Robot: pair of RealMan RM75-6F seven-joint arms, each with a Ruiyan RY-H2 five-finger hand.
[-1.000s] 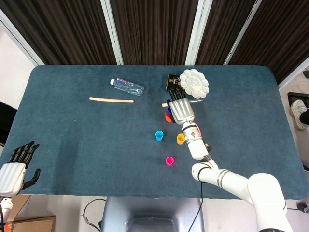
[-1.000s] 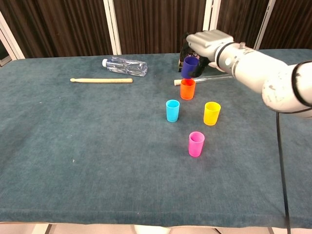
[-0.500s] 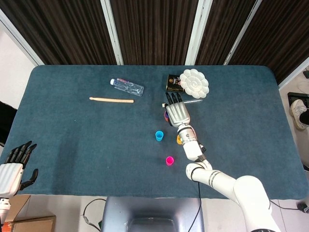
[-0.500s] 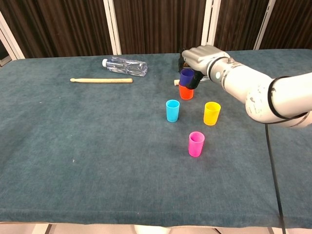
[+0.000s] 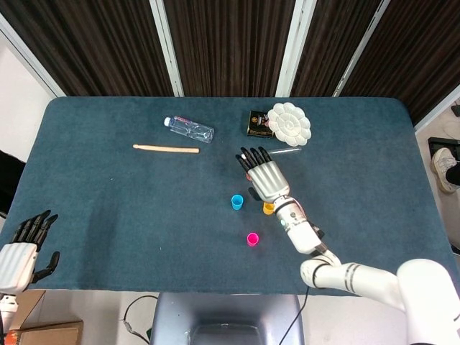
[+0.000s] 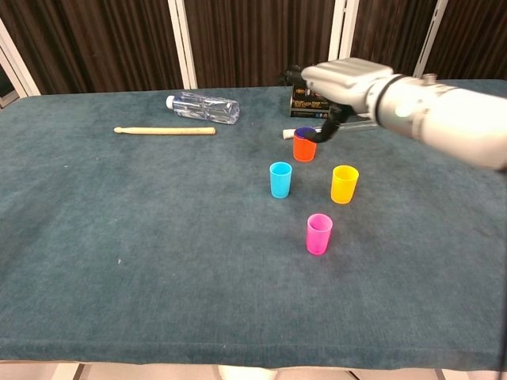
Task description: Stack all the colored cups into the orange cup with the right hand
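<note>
Nearest you, the small pink plastic cup [image 6: 318, 233] stands on the dark teal cloth worktop [image 6: 142, 237], with the yellow plastic cup [image 6: 344, 184] and light blue plastic cup [image 6: 280, 179] just beyond, all three waiting. Farther back, your right hand [image 6: 348, 83] has let go: a second ago it held the dark blue cup [image 6: 305, 133], which now sits nested inside the orange plastic cup [image 6: 304, 147]. The fingers are spread and empty above it. Your left hand [image 5: 21, 251] rests released at the near left edge.

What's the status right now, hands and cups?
Right hand open above the orange cup, purple cup nested inside. Left hand idle, off the table. Blue cup, yellow cup, pink cup unstacked, nothing blocking.
</note>
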